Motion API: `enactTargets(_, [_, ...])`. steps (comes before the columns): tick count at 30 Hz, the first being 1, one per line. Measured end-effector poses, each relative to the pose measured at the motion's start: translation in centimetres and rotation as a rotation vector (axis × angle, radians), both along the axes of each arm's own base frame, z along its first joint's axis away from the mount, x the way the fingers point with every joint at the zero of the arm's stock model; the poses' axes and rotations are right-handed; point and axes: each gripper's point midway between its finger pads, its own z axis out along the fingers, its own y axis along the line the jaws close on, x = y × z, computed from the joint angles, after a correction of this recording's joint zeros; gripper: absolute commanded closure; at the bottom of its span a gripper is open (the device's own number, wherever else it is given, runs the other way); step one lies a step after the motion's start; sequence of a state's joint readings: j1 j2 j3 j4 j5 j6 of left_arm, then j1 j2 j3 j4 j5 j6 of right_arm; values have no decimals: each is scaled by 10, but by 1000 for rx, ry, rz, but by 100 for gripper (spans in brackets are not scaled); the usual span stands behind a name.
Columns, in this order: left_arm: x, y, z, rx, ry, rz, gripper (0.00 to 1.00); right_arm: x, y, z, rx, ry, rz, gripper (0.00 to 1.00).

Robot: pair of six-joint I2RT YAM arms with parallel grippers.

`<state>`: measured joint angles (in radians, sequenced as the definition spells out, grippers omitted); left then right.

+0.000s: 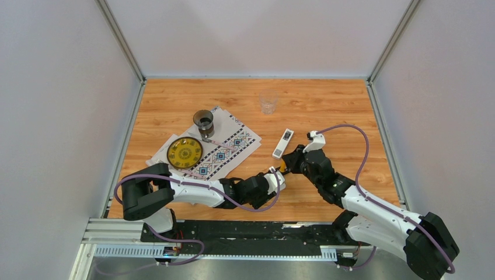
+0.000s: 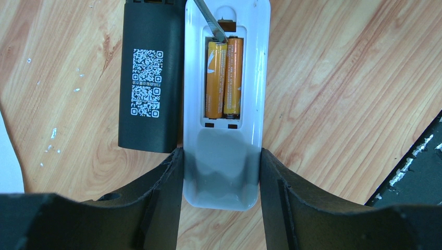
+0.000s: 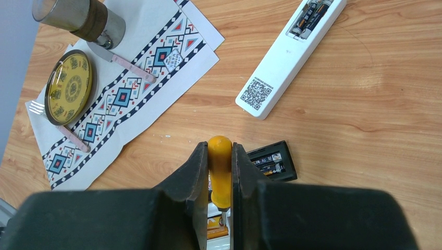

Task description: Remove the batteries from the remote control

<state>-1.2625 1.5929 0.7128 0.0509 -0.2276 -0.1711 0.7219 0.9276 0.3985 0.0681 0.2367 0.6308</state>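
Observation:
In the left wrist view a white remote control (image 2: 224,172) lies back-up on the wood, and my left gripper (image 2: 221,156) is shut on its near end, a finger pressed to each side. Its compartment is uncovered, with two orange batteries (image 2: 224,78) side by side inside. A metal screwdriver tip (image 2: 211,23) touches the far end of the left battery. My right gripper (image 3: 220,151) is shut on the orange screwdriver handle (image 3: 220,172), blade pointing down at the batteries (image 3: 216,226). From above, the left gripper (image 1: 275,175) and right gripper (image 1: 287,165) meet at the table's middle front.
A black remote (image 2: 148,78) lies right beside the held one, on its left. A second white remote (image 1: 283,143) with an uncovered compartment lies just beyond. A patterned placemat (image 1: 219,149) carries a yellow plate (image 1: 184,153) and a cup (image 1: 204,122). A clear glass (image 1: 268,103) stands farther back.

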Motion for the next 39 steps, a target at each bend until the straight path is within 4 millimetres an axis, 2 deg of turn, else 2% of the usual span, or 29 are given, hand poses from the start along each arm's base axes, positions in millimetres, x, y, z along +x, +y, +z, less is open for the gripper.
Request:
enactTargets(8, [0,0,0,0,0,1,100,0,3,3,25,-15,15,100])
enactTargets(14, [0,0,0,-1,1,4,100,3,9,14,73,-47,33,100])
enactTargets(19, [0,-1,0,-3,0,5,100,-5,31,34,207,-49,107,100])
enactTargets(25, [1,-1,0,-3,-1,5,100,-15,47,29,260,14,178,100])
enactTargets(39, [1,-1,0,-3,-2,6,100,-14,39,27,234,11,142,100])
